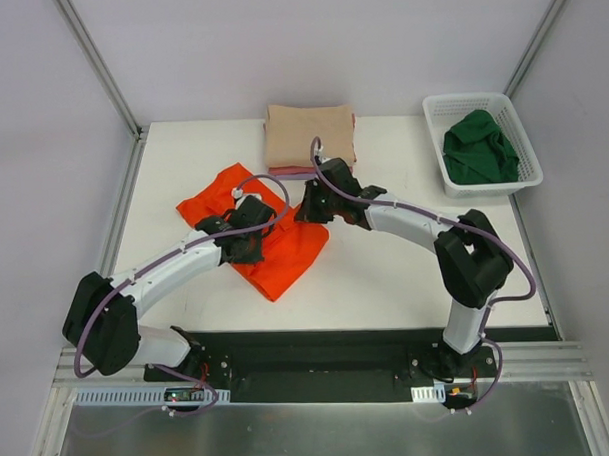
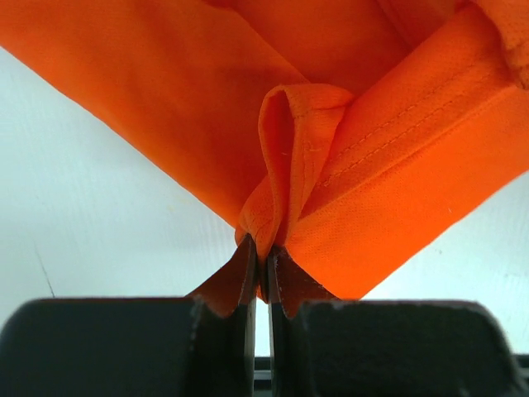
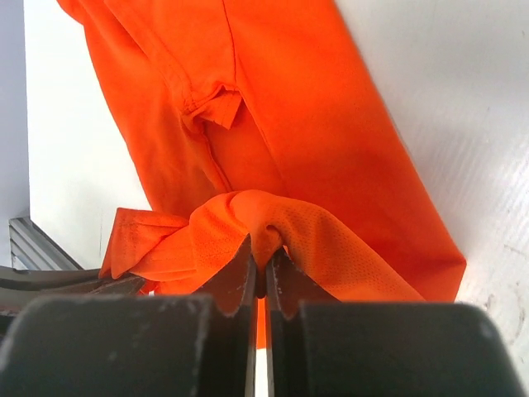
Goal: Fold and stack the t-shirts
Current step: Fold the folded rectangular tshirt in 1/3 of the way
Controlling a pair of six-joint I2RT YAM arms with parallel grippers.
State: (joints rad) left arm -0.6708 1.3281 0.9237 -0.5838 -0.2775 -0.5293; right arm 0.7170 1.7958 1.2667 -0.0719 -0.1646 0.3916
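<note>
The bright orange t-shirt lies partly folded on the white table at centre left. My left gripper is shut on a pinched fold of the orange shirt. My right gripper is shut on another bunched edge of the orange shirt, just right of the left one. A stack of folded shirts with the beige one on top sits at the back centre; pink and lavender edges show under it. The dark green shirt lies crumpled in the basket.
The white mesh basket stands at the back right corner. The table has bare surface in front and to the right of the orange shirt. Metal frame posts rise at the back corners.
</note>
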